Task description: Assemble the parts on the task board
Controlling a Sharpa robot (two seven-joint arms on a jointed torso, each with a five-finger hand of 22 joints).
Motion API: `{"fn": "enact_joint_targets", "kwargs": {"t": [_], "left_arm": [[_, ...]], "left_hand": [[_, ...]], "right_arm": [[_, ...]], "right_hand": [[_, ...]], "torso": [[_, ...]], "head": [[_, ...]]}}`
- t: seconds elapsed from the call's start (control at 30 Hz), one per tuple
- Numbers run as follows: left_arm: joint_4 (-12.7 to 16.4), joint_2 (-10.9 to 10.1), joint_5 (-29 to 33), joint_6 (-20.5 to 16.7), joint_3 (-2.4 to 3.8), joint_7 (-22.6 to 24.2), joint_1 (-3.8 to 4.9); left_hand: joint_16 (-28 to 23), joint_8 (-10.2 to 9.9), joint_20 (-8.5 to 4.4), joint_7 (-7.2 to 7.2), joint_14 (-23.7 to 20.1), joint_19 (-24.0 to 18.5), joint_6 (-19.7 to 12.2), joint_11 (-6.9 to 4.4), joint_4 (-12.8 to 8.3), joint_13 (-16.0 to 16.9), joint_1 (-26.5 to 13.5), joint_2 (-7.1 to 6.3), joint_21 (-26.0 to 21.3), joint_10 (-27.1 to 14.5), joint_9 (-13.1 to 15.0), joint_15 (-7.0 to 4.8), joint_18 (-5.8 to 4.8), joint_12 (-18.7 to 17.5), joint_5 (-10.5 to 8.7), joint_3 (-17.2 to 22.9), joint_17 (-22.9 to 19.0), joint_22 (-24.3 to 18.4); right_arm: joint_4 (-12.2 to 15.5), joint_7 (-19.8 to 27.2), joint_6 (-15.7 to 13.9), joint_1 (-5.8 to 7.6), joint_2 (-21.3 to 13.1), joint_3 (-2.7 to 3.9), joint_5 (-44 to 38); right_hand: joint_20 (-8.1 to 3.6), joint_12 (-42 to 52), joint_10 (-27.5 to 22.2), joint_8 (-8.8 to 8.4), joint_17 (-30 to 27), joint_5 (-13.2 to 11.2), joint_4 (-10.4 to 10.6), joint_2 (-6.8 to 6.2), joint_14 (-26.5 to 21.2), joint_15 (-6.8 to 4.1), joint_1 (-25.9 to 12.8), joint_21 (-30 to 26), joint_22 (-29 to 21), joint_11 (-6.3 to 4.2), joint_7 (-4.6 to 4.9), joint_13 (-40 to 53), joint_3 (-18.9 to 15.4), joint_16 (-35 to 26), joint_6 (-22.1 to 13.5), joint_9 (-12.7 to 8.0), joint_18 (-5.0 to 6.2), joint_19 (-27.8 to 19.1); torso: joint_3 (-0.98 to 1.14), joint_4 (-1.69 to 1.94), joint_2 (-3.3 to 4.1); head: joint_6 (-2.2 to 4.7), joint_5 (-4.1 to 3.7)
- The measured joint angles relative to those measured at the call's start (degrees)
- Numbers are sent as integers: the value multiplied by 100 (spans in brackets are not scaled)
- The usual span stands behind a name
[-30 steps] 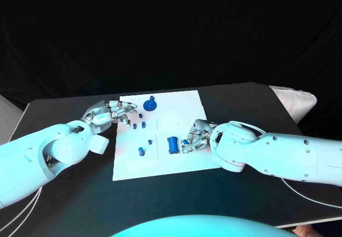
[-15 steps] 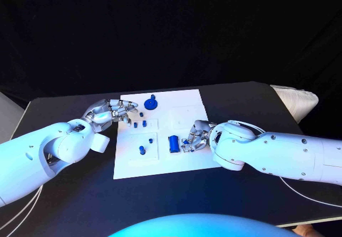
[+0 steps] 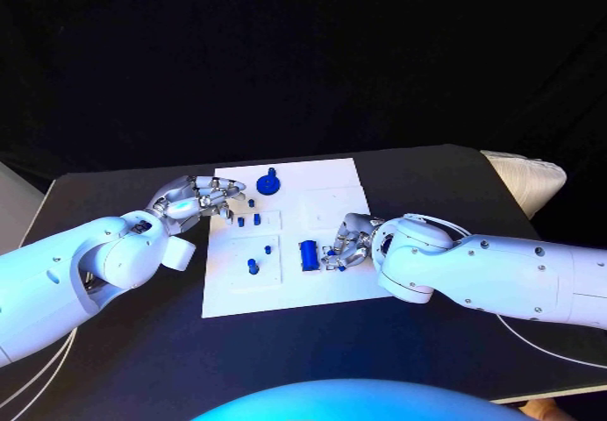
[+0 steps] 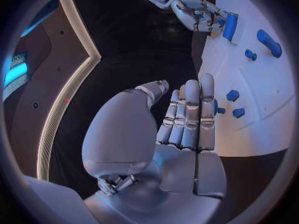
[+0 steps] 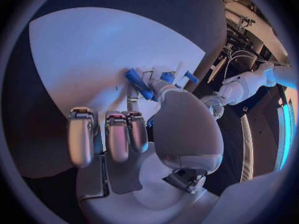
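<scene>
The black table [image 3: 417,180] lies under everything, and the white task board [image 3: 332,180] sits at its middle; I place the rest by that board.

My right arm [image 3: 506,276] comes in over the table on the board's right side, my left arm [image 3: 76,272] on its left.

My left hand [image 3: 196,200] hangs at the board's left edge, near its far corner. Its fingers [image 4: 190,109] lie straight and close together with the thumb set apart, and nothing is in it.

My right hand [image 3: 351,241] rests at the board's right edge, about halfway along it. Its fingers [image 5: 115,134] are curled in, and something small and blue shows among the fingertips, though I cannot tell whether I hold it.

On the board, a round blue part with a stem [image 3: 268,183] stands near the far edge. A blue cylinder [image 3: 306,254] lies just beside my right hand, toward the board's middle. A smaller blue peg [image 3: 251,266] lies on the board's left half, nearer me, and two short blue pieces [image 3: 248,220] stand just beside my left fingertips.
</scene>
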Motion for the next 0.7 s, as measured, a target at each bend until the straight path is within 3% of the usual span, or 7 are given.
{"fn": "enact_joint_targets", "kwargs": {"t": [0.33, 0.63, 0.7], "left_arm": [[-1, 2, -1, 12, 0, -15, 0], [-5, 2, -3, 18, 0, -27, 0], [-6, 2, -3, 19, 0, -29, 0]], "left_hand": [[0, 0, 18, 0, -14, 18, 0, 18, 30, -6, -15, 61, -20, -18, 0, 13, 0, 0, 25, 30, 0, -5], [0, 0, 18, -20, -13, 18, -21, 18, 30, -6, 7, 83, -20, -18, -1, 13, 0, 22, 25, 30, 0, -5], [0, 0, 18, -20, -14, 18, -21, 18, 30, -5, 7, 83, -20, -18, 1, 13, 0, 22, 25, 30, -1, -5]], "right_arm": [[0, 12, -44, -9, -5, -6, -8], [38, 60, -59, -13, -41, -6, 5], [49, 71, -61, -13, -50, -8, 10]], "right_hand": [[-21, 51, 0, 31, 0, -7, -57, 220, 2, -43, 73, 44, -1, -42, -25, -1, 142, 0, 26, -12, 0, 21], [-42, 139, -1, 112, 0, -571, -138, 337, 22, -63, 330, 141, -1, -83, -58, -1, 455, 0, 58, 8, 0, 0], [-42, 139, -1, 133, 0, -686, -132, 352, 22, -63, 345, 157, -1, -83, -58, -1, 506, 0, 58, 6, -64, 0]], "torso": [[-1, 1, -2], [-3, 2, -3], [-2, 2, -3]], "head": [[-1, 1], [-7, 9], [-8, 14]]}}
